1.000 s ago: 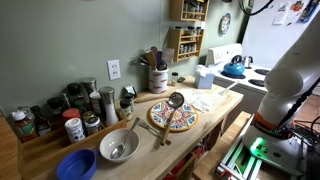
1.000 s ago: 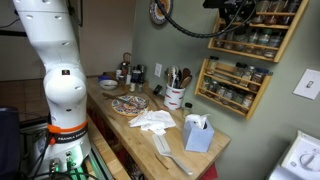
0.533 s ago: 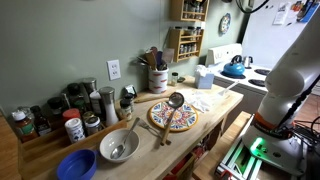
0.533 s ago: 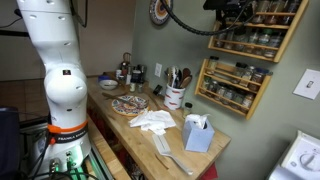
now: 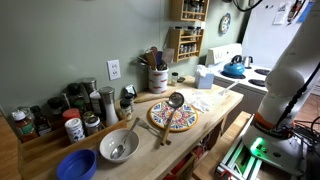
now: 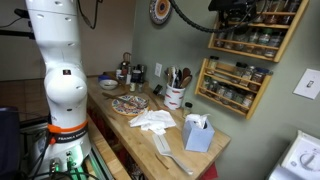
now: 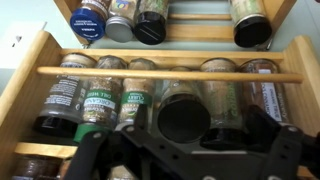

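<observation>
So the hand (image 6: 238, 10) is way up off the worktop (image 5: 215, 110), parked right in front of the upper spice rack (image 6: 256, 40) on the wall. Nothing is in it. In the wrist view the hand (image 7: 187, 150) is spread wide, with one finger down at each bottom corner of the picture and clear air between them.

The thing it's lined up on is the dark jar (image 7: 185, 115). It sits about mid-shelf, a touch toward the right end of the rack, and it lies straight ahead of the hand, pretty much centred in the gap between the fingers. It looks like a round dark face pointing at the camera, and I honestly can't tell if that's a lid or just dark contents.

What matters here, I reckon:
- The wooden rail (image 7: 90, 71) runs along the whole shelf in front of the jars, crossing them near their bases, so it leaves the dark jar's round face open to the hand.
- The jars stand upright, with their long axis up and down, and the fingers open left to right along the row.
- It's packed in there. A green-label jar (image 7: 133, 100) is tight against the dark jar's left side and a clear jar (image 7: 226, 98) is tight against its right. I can't see any gap on either side.

The hand isn't touching anything yet. It's near the shelf, but I can't judge how near.

Below all this there's a second, lower rack (image 6: 235, 85), plus a patterned plate (image 5: 173, 118) in the middle of the worktop.
</observation>
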Controlling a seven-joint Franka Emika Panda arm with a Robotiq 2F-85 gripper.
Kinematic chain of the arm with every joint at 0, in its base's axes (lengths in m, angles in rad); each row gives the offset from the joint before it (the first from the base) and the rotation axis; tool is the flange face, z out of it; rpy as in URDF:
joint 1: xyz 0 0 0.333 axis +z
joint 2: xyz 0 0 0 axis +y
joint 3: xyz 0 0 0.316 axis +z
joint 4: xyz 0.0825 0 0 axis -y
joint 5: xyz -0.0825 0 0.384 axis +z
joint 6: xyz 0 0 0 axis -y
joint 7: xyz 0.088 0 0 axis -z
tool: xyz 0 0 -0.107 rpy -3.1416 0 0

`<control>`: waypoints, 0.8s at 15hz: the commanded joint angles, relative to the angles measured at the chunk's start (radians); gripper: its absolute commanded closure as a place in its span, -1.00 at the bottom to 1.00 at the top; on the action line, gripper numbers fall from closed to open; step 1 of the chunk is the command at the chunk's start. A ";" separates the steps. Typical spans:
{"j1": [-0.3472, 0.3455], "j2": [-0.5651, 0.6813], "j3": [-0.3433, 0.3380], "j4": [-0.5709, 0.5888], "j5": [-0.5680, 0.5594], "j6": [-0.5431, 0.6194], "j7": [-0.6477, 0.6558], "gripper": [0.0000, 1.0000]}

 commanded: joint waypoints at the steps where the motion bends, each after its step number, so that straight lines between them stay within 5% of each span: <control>1: -0.007 0.040 -0.009 0.047 0.062 -0.036 -0.065 -1.00; 7: -0.030 0.082 -0.003 0.077 0.086 -0.034 -0.089 -0.96; 8: -0.033 0.086 -0.002 0.081 0.094 -0.035 -0.093 -0.46; 10: -0.039 0.095 0.001 0.089 0.110 -0.033 -0.103 -0.43; 12: -0.044 0.102 0.003 0.099 0.120 -0.034 -0.109 -0.14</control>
